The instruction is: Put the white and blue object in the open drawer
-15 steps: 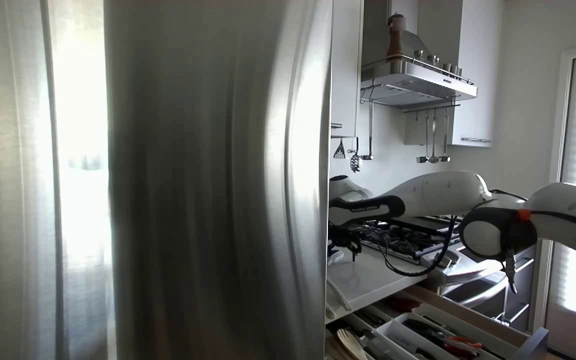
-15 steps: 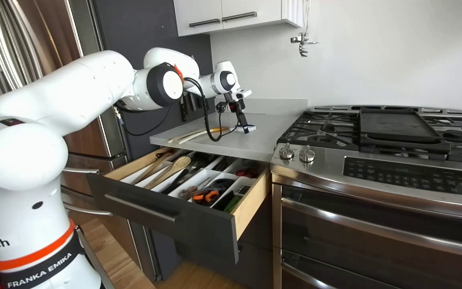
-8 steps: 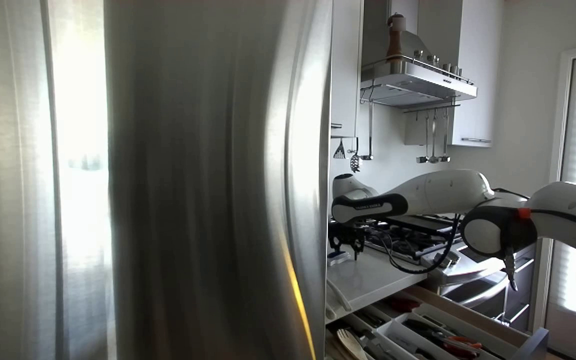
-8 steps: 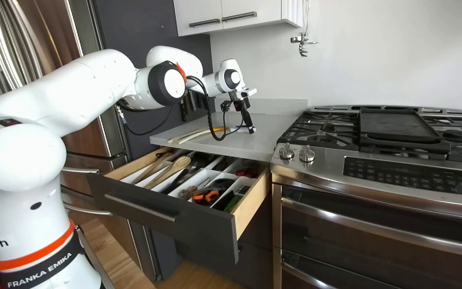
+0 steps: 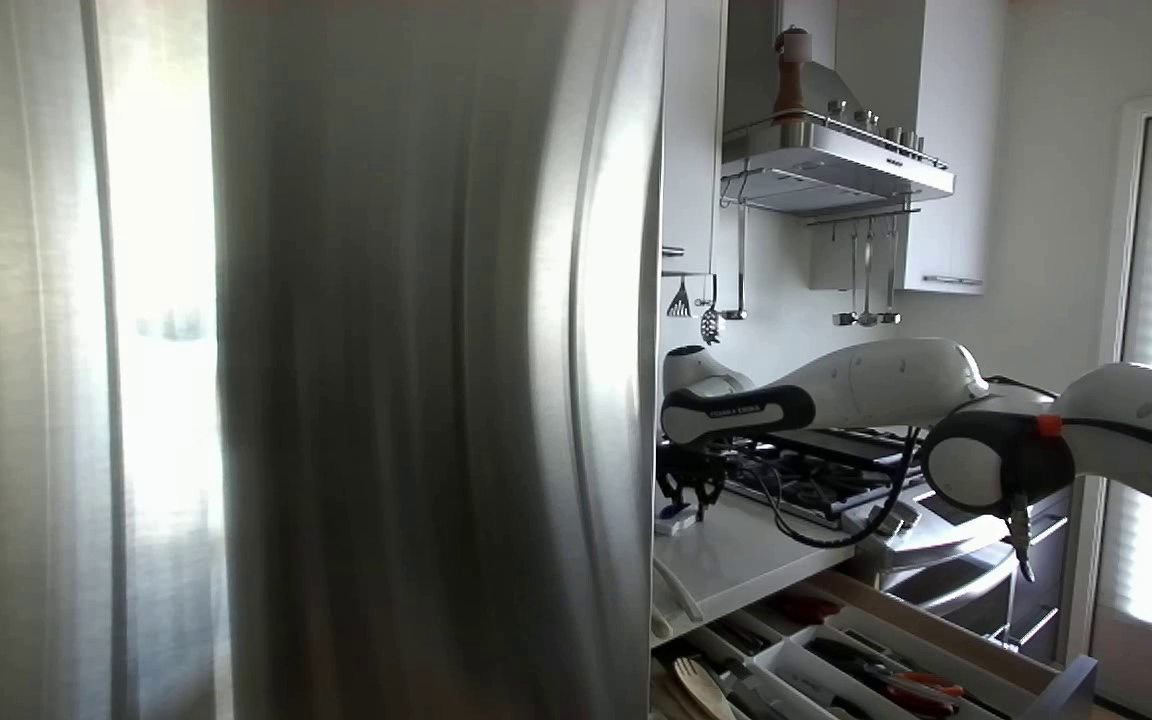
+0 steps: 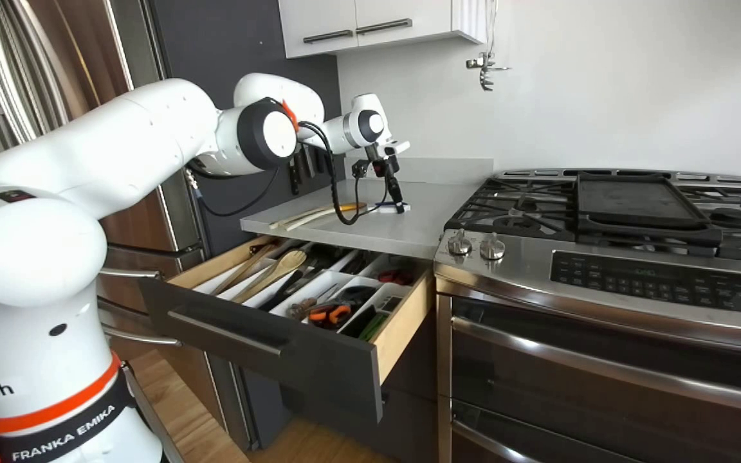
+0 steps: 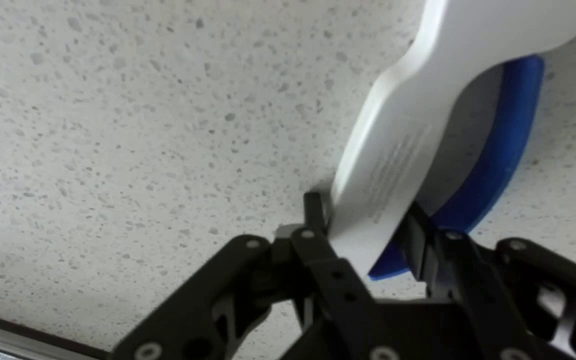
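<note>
The white and blue object lies on the speckled counter. In the wrist view its white handle (image 7: pixel 388 150) slants up to the right beside a curved blue part (image 7: pixel 498 150). My gripper (image 7: pixel 364 212) has closed in on both sides of that handle, with no wide gap left. Part of the blue piece is hidden behind the right finger. An exterior view shows the white and blue object (image 6: pixel 381 208) low on the counter under the gripper (image 6: pixel 399 204); in another angle the object (image 5: pixel 676 518) is partly cut off by the fridge. The open drawer (image 6: pixel 406 328) stands below the counter's front.
Inside the drawer are white dividers with wooden spoons, orange-handled scissors and other utensils. Long pale and orange utensils (image 6: pixel 312 217) lie on the counter near its left front. The stove (image 6: pixel 602 244) adjoins on the right, and a fridge (image 5: pixel 386 360) blocks much of an exterior view.
The gripper's fingers have come together around the white handle. Over the same second the wrist shifted a little toward the stove, then slightly back. The drawer has not moved.
</note>
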### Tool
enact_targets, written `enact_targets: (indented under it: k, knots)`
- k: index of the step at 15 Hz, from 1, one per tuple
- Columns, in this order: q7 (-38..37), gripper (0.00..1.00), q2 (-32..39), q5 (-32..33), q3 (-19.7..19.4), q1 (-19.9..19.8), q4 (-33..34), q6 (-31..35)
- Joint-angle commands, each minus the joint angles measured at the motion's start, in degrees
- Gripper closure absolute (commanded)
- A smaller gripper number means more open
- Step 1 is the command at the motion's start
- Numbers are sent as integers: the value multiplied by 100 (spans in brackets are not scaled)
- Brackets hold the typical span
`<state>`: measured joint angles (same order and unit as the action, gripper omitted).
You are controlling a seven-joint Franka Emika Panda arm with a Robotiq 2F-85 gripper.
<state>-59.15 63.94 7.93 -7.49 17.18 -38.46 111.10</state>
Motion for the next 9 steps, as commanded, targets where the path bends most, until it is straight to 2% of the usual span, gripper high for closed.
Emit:
enact_targets:
  k: [1, 5, 9]
  knots:
    - [-68, 89, -43, -102, 57, -40, 46, -207]
    - [234, 92, -397, -336, 295, -170, -185, -344]
    - [792, 92, -1053, -874, 743, -428, -653, -211]
